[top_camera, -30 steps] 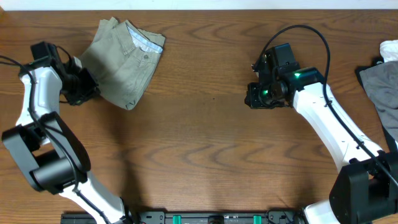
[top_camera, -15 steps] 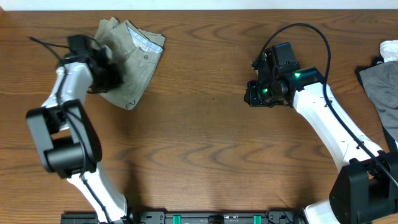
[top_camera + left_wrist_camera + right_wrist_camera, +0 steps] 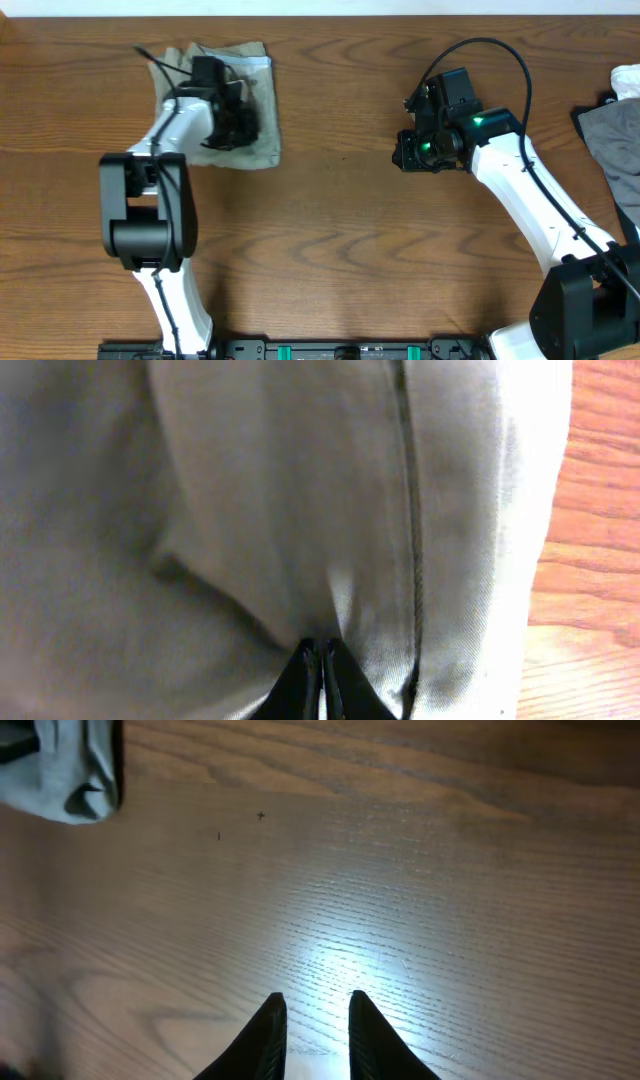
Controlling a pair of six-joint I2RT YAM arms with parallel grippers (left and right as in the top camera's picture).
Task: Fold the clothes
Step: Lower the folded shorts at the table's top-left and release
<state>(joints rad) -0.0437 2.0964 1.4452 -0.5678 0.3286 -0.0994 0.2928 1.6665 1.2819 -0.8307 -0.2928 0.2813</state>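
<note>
The clothes (image 3: 190, 70), pale khaki-green shorts, lie folded in a rough rectangle at the table's back left. My left gripper (image 3: 240, 125) sits on top of their right half. In the left wrist view the khaki cloth (image 3: 250, 510) fills the frame, and the left gripper (image 3: 322, 660) is shut, with creases running out from its tips as if a fold is pinched. A seam runs down the cloth, and wood shows at the right edge. My right gripper (image 3: 408, 155) hovers over bare wood right of centre. The right gripper (image 3: 312, 1010) stands slightly open, holding nothing.
A dark grey garment (image 3: 610, 130) and a white cloth (image 3: 628, 80) lie at the table's right edge. A pale cloth edge (image 3: 70, 770) shows at the top left of the right wrist view. The table's back edge runs just behind the shorts.
My left arm swung right and down over the shorts. The shorts went from a diamond-shaped heap to a flatter rectangle shifted right. The right arm stayed put.
</note>
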